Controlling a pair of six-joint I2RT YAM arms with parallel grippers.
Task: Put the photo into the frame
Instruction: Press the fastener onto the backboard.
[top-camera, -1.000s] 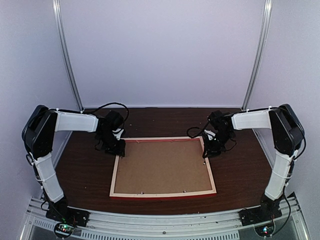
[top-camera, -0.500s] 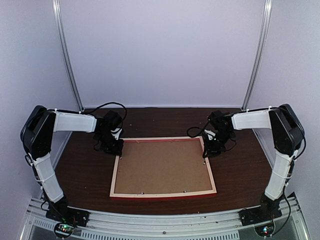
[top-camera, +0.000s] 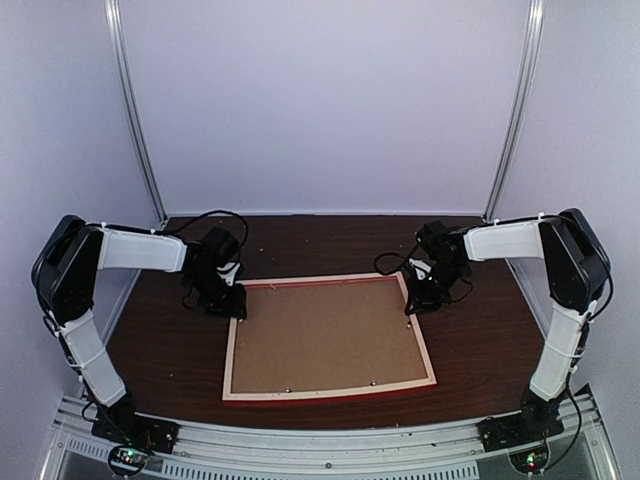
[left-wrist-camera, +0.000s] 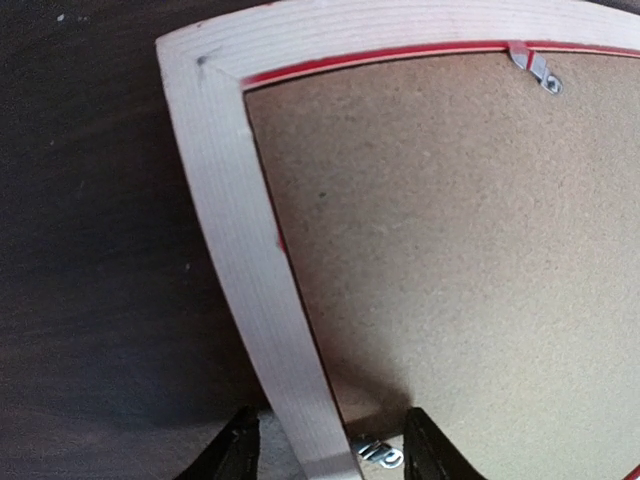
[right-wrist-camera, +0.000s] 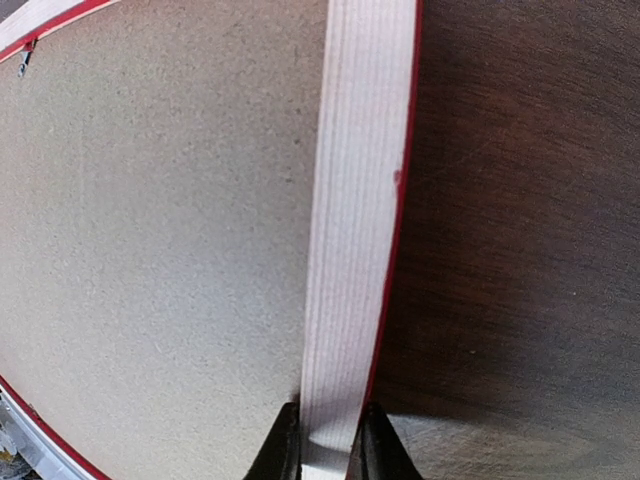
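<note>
Frame (top-camera: 232, 350) lies flat, face down, on the dark worktop (top-camera: 160, 340), pale bare-wood back up. A thin red edge shows along its near side and its inner lip. Brown backing board (top-camera: 325, 335) sits inside the frame and fills the opening. Small metal tabs dot the inner edge.

Left hand (top-camera: 228, 300) is at the frame's far-left corner, low over the left rail. It is partly open, with one finger outside the rail on the worktop side and the other inside over the board. The rail and a metal tab (left-wrist-camera: 375, 455) sit in the gap between them. There is no clear squeeze and nothing is lifted.

Right hand (top-camera: 418, 300) is on the frame's right rail, close to the far-right corner. It is closed down narrow and pinches the rail, with a finger against each side of the pale wood. The rail stays flat on the worktop there.
</note>
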